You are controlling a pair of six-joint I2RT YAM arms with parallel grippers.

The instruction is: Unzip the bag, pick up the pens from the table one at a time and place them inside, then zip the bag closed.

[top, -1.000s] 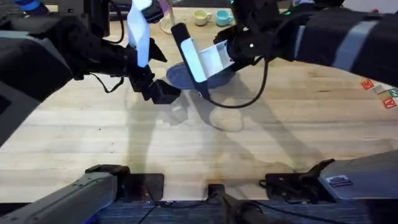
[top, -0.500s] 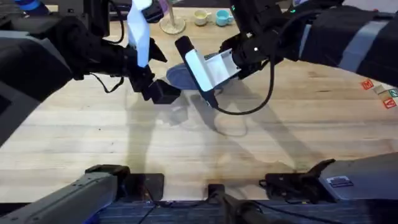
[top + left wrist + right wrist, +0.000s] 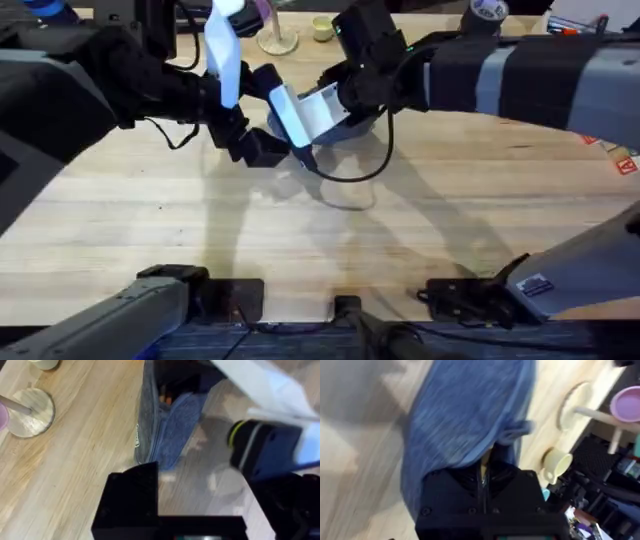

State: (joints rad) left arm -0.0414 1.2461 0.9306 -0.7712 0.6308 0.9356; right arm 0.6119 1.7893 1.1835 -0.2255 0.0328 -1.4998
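The left claw (image 3: 262, 150) hangs above the counter (image 3: 150, 220), near the near end of the bag (image 3: 167, 425); whether its fingers are spread or pressed together cannot be told. The blue-grey bag lies on the counter between the two claws, its zipper open, with an orange pen (image 3: 166, 398) visible inside. A small white tag on its side is unreadable. The right claw (image 3: 483, 477) is pinched on the bag's fabric edge.

A cream cup (image 3: 321, 27) sits beside a wooden stand (image 3: 277, 40).
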